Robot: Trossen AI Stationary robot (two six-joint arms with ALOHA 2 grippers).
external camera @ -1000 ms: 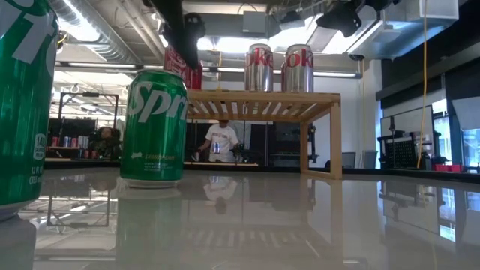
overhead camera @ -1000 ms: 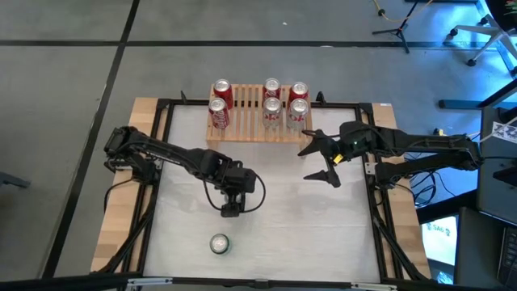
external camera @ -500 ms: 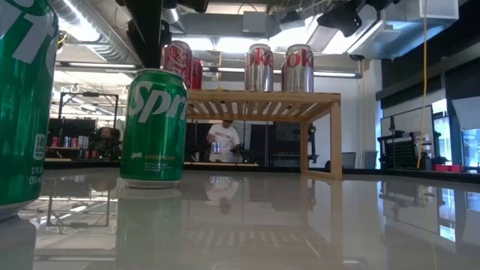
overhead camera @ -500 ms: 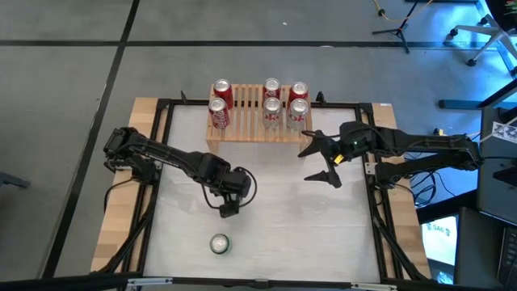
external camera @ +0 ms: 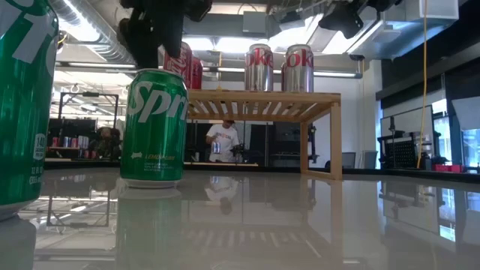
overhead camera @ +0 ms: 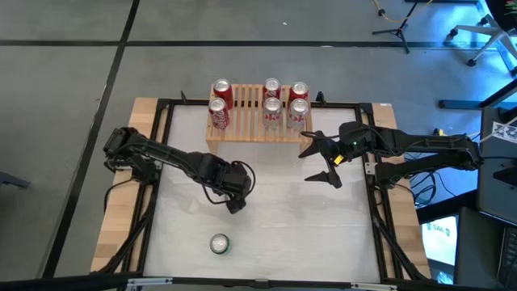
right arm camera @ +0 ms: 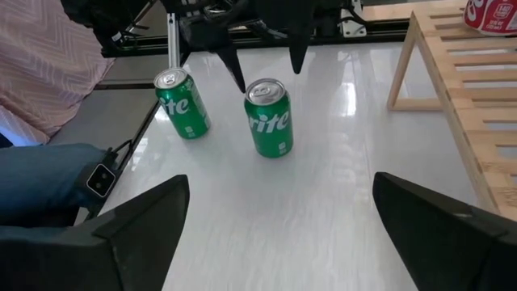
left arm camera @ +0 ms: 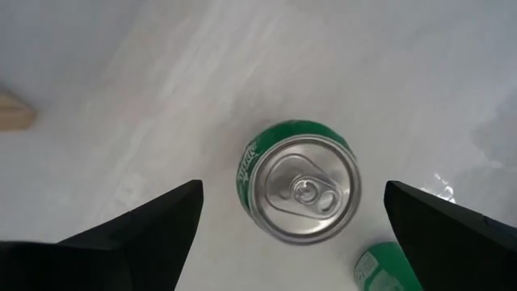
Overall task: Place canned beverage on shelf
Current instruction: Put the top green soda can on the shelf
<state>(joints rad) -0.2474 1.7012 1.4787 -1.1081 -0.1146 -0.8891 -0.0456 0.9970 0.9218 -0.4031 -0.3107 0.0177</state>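
Observation:
A green Sprite can (left arm camera: 300,192) stands upright on the white table, and in the high view my left gripper hides it. My left gripper (overhead camera: 234,200) (right arm camera: 268,74) points down just above the can's top, open, one finger out to each side, touching nothing. A second Sprite can (overhead camera: 219,243) (right arm camera: 184,103) stands near the table's front edge. The light-wood shelf (overhead camera: 250,128) (external camera: 262,101) stands at the far edge and carries four red cans (overhead camera: 219,103) and two silver ones (overhead camera: 284,101). My right gripper (overhead camera: 318,165) hovers open in front of the shelf's right end.
A black frame (overhead camera: 161,129) and wooden borders (overhead camera: 121,218) run round the table. Bare white table (overhead camera: 307,226) lies between the green cans and the shelf. In the low view a person (external camera: 222,141) shows in the room behind the shelf.
My left gripper has rolled about its own pointing line while staying open above the Sprite can, so its fingers now stand on other sides of the can. The cans and my right arm have kept still.

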